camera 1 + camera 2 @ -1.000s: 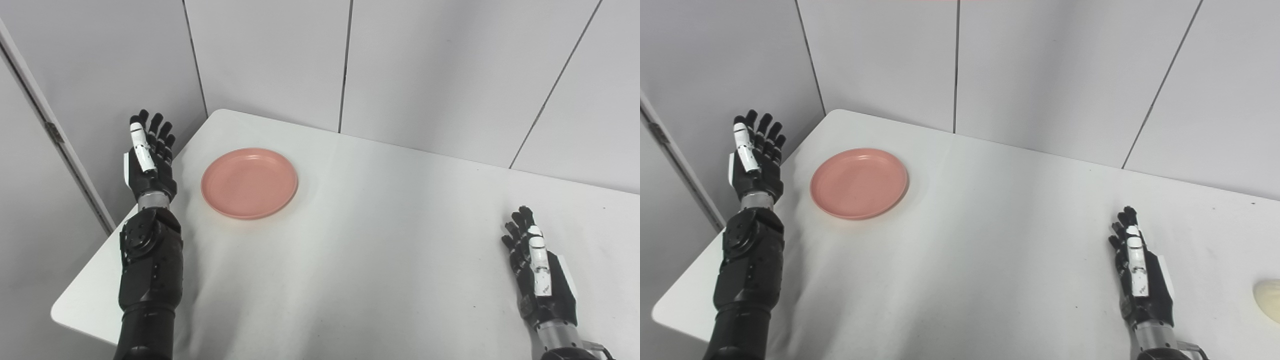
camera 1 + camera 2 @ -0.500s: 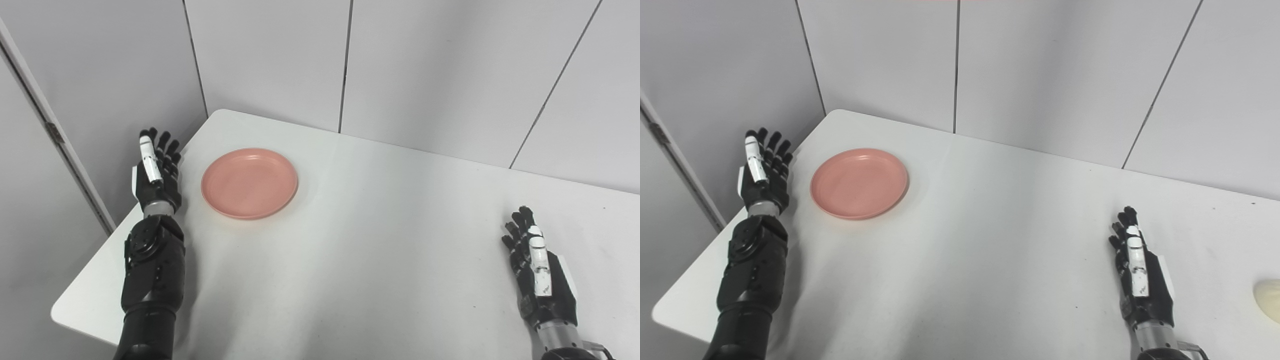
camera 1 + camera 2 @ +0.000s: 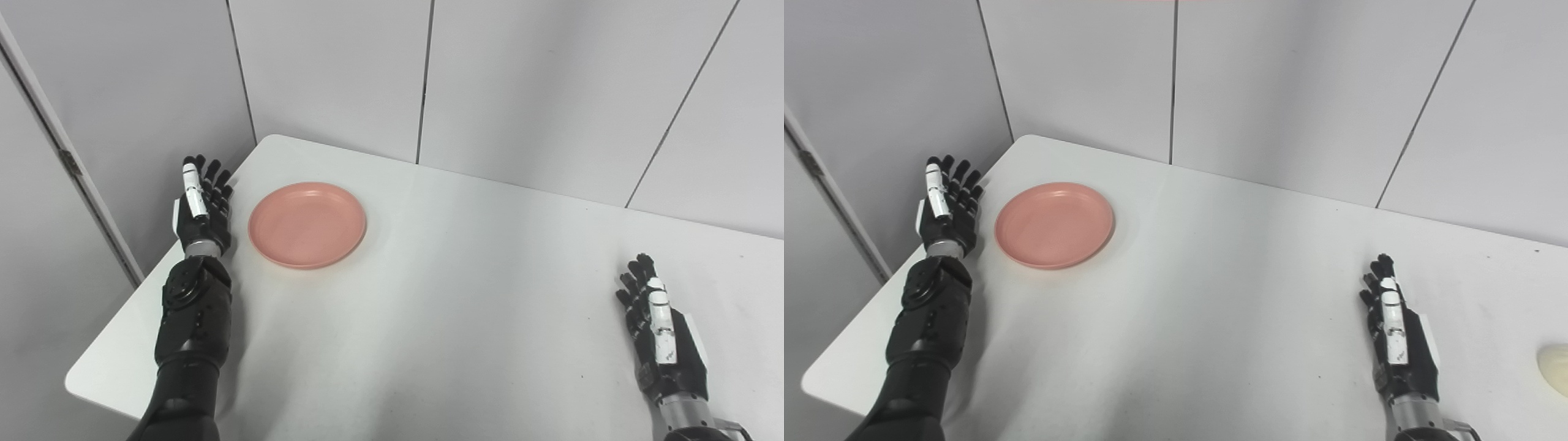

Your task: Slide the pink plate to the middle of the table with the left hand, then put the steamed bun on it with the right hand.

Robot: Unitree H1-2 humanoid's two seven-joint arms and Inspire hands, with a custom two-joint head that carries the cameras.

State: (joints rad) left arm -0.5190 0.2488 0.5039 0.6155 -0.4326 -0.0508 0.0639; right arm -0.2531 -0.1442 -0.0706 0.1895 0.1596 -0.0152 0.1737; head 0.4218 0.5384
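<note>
A round pink plate [image 3: 307,224] lies empty on the white table [image 3: 465,294] near its far left corner. My left hand [image 3: 202,208] is open, fingers up, just left of the plate at the table's left edge, a small gap from the rim. My right hand [image 3: 658,334] is open and empty, low over the table's front right. The pale steamed bun [image 3: 1554,361] shows only in the right eye view, at the right edge of the picture, right of my right hand.
Grey wall panels [image 3: 490,73] stand close behind the table. The table's left edge and rounded front left corner [image 3: 79,383] lie beside my left forearm [image 3: 193,331].
My left hand has come down and moved right, closer to the plate's left rim. The plate, the bun and my right hand have not moved.
</note>
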